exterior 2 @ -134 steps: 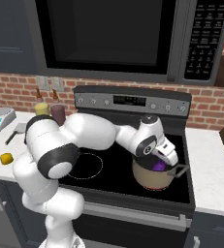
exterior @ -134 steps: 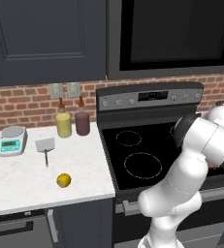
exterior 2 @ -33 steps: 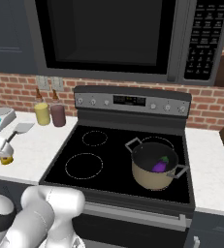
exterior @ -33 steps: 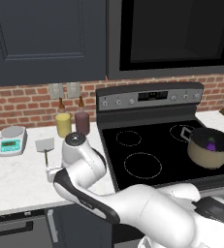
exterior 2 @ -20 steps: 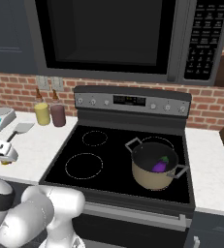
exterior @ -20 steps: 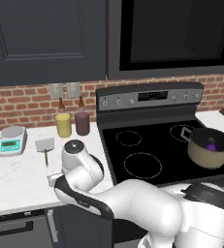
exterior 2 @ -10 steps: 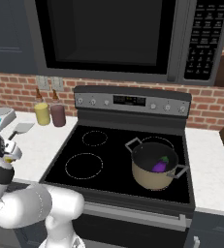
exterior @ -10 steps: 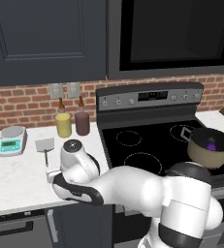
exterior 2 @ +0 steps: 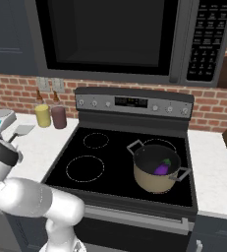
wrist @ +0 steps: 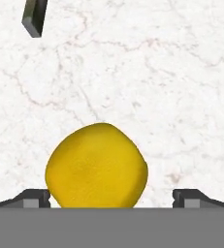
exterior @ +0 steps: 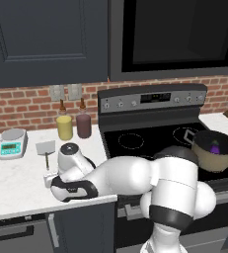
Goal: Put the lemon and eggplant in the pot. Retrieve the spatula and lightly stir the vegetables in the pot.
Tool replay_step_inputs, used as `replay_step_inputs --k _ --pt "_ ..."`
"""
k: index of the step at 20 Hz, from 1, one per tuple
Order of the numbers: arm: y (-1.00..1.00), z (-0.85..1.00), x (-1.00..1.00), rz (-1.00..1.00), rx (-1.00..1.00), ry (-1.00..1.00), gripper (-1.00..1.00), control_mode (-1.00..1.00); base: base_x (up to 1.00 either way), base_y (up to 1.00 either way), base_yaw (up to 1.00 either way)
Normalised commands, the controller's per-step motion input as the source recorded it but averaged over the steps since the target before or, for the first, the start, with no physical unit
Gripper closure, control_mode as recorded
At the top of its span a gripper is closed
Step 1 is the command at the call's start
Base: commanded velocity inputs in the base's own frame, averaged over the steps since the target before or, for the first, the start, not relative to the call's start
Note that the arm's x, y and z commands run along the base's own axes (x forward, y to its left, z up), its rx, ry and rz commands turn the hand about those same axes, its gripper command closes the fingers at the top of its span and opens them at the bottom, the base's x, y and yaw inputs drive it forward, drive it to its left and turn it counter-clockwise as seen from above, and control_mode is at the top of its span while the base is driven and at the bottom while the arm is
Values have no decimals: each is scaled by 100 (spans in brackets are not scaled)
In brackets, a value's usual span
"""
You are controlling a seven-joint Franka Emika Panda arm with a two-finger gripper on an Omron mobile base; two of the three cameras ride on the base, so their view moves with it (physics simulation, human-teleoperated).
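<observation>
The yellow lemon (wrist: 96, 167) lies on the white marble counter, close below my hand. My gripper (wrist: 111, 198) is open, and its two dark fingertips (wrist: 36, 197) stand wide on either side of the lemon without touching it. In the left base view the arm bends down over the counter's front edge and hides the lemon. The tan pot (exterior: 213, 157) sits on the stove's front right burner with the purple eggplant (exterior 2: 161, 169) inside it. The grey spatula (exterior: 45, 148) lies flat on the counter just behind my hand. The end of its dark handle (wrist: 35, 17) shows in the hand view.
A pale yellow jar (exterior: 64, 127) and a maroon jar (exterior: 84, 125) stand against the brick wall left of the stove. A small kitchen scale (exterior: 12, 143) sits at the counter's far left. The black cooktop (exterior 2: 100, 162) lies between the counter and the pot.
The arm has swung lower and further left over the counter, bringing the hand down above the lemon. Pot, eggplant and spatula have not moved.
</observation>
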Motion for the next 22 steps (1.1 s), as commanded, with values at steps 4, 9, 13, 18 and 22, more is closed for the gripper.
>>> replay_step_inputs --k 4,9,13,18,22 --pt "4 -24 6 0 0 0 -100 -100 0 0 0" --pt "10 -23 4 0 0 0 100 -100 0 0 0" --pt "4 -7 0 0 0 0 100 -100 0 0 0" --pt "-1 5 -18 -1 0 -3 100 -100 0 0 0" --pt "-23 61 -36 -5 0 -14 100 -100 0 0 0"
